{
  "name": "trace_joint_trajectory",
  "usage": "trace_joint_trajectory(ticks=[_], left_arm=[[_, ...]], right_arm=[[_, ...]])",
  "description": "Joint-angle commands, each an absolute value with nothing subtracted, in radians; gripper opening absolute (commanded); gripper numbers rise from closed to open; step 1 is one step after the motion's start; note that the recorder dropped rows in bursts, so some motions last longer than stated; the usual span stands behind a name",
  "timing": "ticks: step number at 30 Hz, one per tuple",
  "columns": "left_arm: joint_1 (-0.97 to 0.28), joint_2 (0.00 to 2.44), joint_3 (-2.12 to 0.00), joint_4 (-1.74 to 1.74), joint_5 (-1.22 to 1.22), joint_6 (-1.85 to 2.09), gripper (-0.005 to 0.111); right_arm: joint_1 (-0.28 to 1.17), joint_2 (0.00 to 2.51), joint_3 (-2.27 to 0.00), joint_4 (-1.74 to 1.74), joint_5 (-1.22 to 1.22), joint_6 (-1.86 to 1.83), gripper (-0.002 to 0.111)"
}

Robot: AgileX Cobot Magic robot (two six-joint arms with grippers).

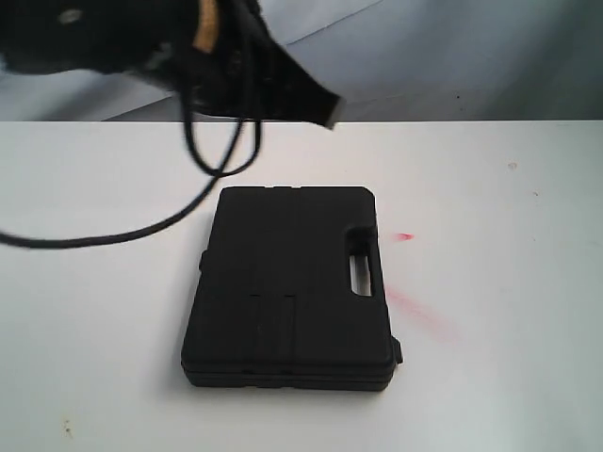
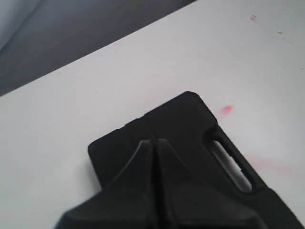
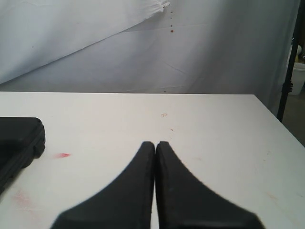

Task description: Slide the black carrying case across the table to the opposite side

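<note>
The black carrying case [image 1: 287, 287] lies flat near the middle of the white table [image 1: 499, 188], its handle slot [image 1: 360, 271] towards the right. My left gripper [image 1: 327, 110] hangs in the air high above the case. In the left wrist view the left gripper [image 2: 153, 142] is shut with nothing between its fingers, and the case [image 2: 190, 121] lies below it. The right gripper [image 3: 155, 143] is also shut and empty, over bare table [image 3: 214, 124], with a corner of the case [image 3: 19, 138] off to its side. The exterior view does not show the right gripper.
Black cables [image 1: 221, 151] dangle from the left arm and loop over the table left of the case. Red smears [image 1: 419, 309] and a red mark [image 1: 404, 236] lie right of the case. A grey-white cloth backdrop [image 3: 143, 43] hangs behind the table's far edge.
</note>
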State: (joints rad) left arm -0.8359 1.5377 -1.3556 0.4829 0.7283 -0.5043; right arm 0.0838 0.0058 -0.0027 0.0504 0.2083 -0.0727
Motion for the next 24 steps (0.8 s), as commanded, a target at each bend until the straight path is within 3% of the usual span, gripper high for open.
trace_joint_trajectory(ticks=[1, 5, 13, 19, 24], left_arm=[[-0.765, 1.38, -1.146, 0.512, 0.561, -0.524, 0.0], [-0.671, 1.243, -0.963, 0.512, 0.413, -0.557, 0.0], [-0.444, 1.028, -0.762, 0.461, 0.362, -0.567, 0.0], [-0.178, 0.792, -0.559, 0.161, 0.28, -0.26, 0.0], [-0.08, 0.592, -0.412, 0.131, 0.292, -0.256, 0.0]], right_arm=[[0.081, 0.0, 0.0, 0.053, 0.212, -0.074, 0.0], [0.081, 0.0, 0.0, 0.053, 0.212, -0.074, 0.0], [0.081, 0.0, 0.0, 0.053, 0.212, -0.074, 0.0], [0.081, 0.0, 0.0, 0.053, 0.212, -0.074, 0.0], [0.081, 0.0, 0.0, 0.053, 0.212, -0.074, 0.0]])
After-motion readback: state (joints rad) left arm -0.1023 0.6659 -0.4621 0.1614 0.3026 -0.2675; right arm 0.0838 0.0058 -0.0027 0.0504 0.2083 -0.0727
